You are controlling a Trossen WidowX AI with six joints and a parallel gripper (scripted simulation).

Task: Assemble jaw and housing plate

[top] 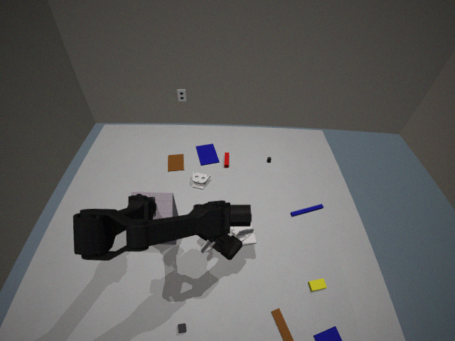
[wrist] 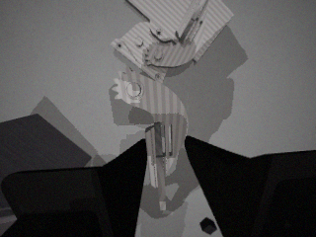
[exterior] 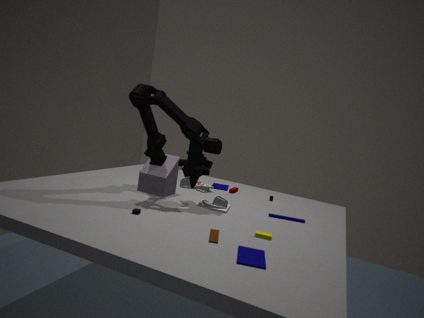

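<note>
My gripper is shut on the loose jaw, a pale curved piece with gear teeth and a round hole at its far end. It hangs above the table, its toothed end just short of the white base in the wrist view. The other jaw sits on its pin on the base. The free pin stands beside it, uncovered. The white housing plate with two holes rests on a small support farther back.
A pale block stands by the arm's foot. Behind are a blue tile, an orange tile and a red bar. A blue rod and yellow block lie right; a dark cube lies in front.
</note>
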